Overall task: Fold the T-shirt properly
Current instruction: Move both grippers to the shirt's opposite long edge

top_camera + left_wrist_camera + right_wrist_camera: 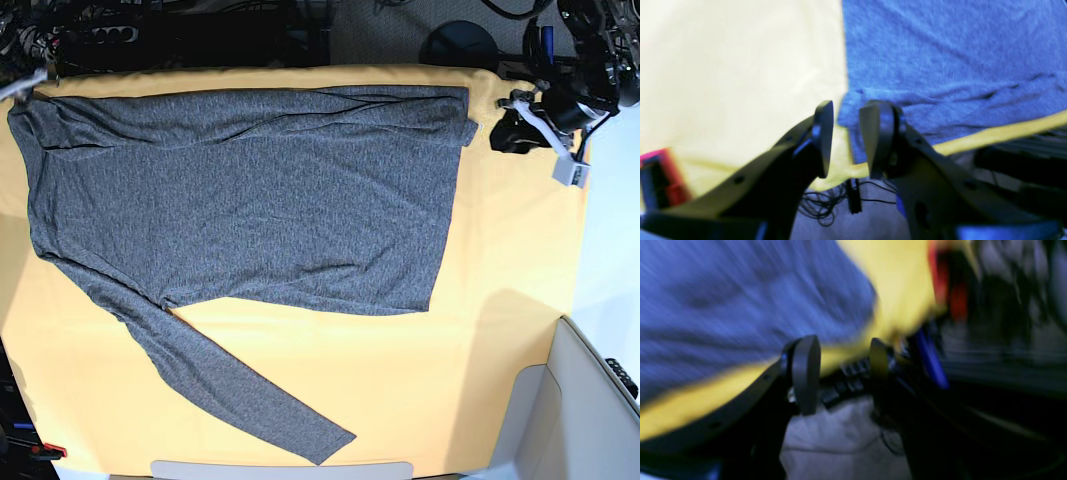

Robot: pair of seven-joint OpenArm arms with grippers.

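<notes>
The T-shirt point(250, 200) lies spread flat on the yellow-orange cloth point(500, 300). It is dark heathered grey, and one long sleeve point(230, 385) runs down toward the front edge. In both wrist views the fabric looks blue. My left gripper point(848, 110) is open just off the shirt's back right corner point(853, 100), near the cloth's edge; nothing is pinched between its fingers. In the base view this gripper point(510, 132) sits right of that corner. My right gripper point(841, 343) is open over the cloth's edge beside the T-shirt point(740, 300); this view is motion-blurred.
A grey bin point(590, 410) stands at the front right corner. Cables point(820, 206) hang below the table edge under my left gripper. A red object point(663, 176) sits at the cloth's edge. A power strip point(110, 30) and other clutter lie behind the table.
</notes>
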